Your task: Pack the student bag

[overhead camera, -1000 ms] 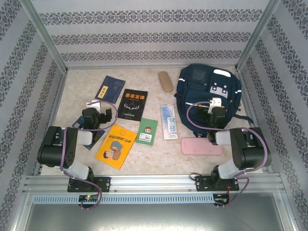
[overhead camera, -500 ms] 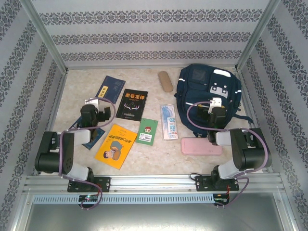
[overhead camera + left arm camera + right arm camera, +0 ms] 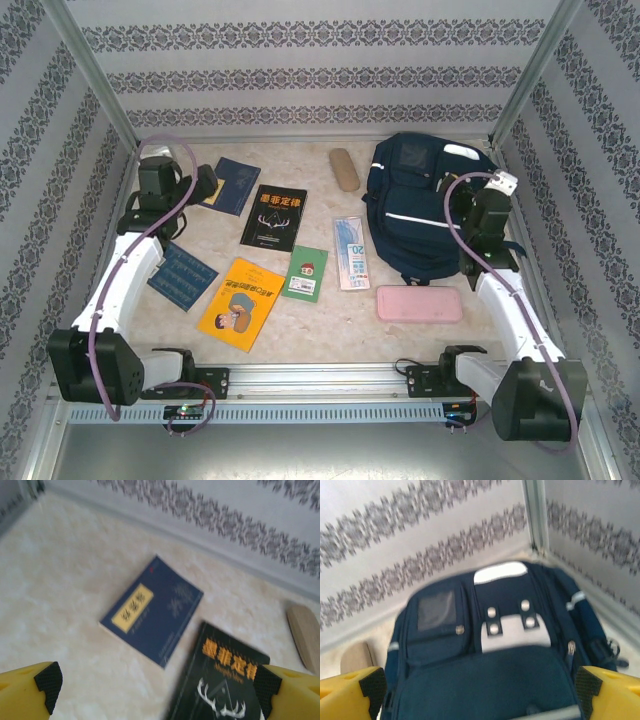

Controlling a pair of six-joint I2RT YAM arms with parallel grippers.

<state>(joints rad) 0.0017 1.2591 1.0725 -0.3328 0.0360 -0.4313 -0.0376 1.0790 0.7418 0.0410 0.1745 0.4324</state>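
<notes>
The left claw (image 3: 157, 682) is hanging open near a blue book (image 3: 152, 607). The right claw (image 3: 477, 686) is hanging open over the bag (image 3: 415, 220).

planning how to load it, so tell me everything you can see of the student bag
The student bag is a large navy fabric backpack lying flat, front up, in the table's far right corner. A thin white stripe crosses its front; white patches with metal studs and a grey square sit toward its far end. It looks closed. The open right gripper hovers above it, not gripping.
</notes>
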